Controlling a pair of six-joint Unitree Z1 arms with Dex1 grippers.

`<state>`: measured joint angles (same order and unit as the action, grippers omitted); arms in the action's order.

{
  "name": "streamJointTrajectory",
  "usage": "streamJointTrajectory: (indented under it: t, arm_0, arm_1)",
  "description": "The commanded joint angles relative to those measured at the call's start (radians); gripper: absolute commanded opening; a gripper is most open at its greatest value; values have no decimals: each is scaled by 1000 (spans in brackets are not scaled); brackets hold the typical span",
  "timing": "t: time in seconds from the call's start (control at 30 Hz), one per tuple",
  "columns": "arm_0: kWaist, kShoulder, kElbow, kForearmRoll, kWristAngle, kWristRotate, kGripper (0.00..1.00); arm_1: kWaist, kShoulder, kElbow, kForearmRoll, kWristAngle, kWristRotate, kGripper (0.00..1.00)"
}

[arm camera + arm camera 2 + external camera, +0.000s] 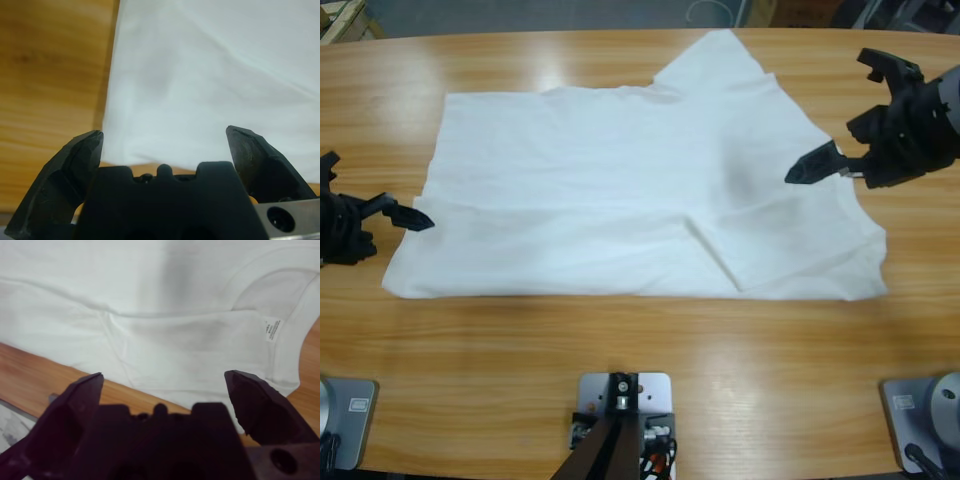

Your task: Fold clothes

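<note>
The clothes are one white T-shirt [620,190] lying spread flat across the middle of the wooden table [620,340]. One sleeve [720,60] points toward the far edge, and a flap is folded in near the front right [770,250]. My left gripper [378,190] is open at the shirt's left edge, with the cloth [215,75] just ahead of the gripper [165,137] and nothing between the jaws. My right gripper [828,115] hangs open above the shirt's right side. In the right wrist view, the gripper [162,377] faces the shirt [150,300] with its neck label [272,330].
Bare wood runs along the table's near side and on both ends beyond the shirt. The table's far edge [570,35] lies close behind the raised sleeve.
</note>
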<state>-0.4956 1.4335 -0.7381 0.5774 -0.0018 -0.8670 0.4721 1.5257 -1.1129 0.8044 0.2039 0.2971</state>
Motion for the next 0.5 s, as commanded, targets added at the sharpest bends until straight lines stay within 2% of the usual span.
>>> streamJointTrajectory:
  t: [0.03,0.27,0.5]
  arm_0:
    - [-74,-84,54,21,-110,-113,959]
    - [-75,-32,80,21,-95,-130,956]
    - [-54,67,83,20,-7,-136,961]
  arm_1:
    - [-16,-62,108,-61,36,0,1000]
    - [-16,-92,129,-67,55,1,1000]
    - [-16,-98,133,-67,70,0,1000]
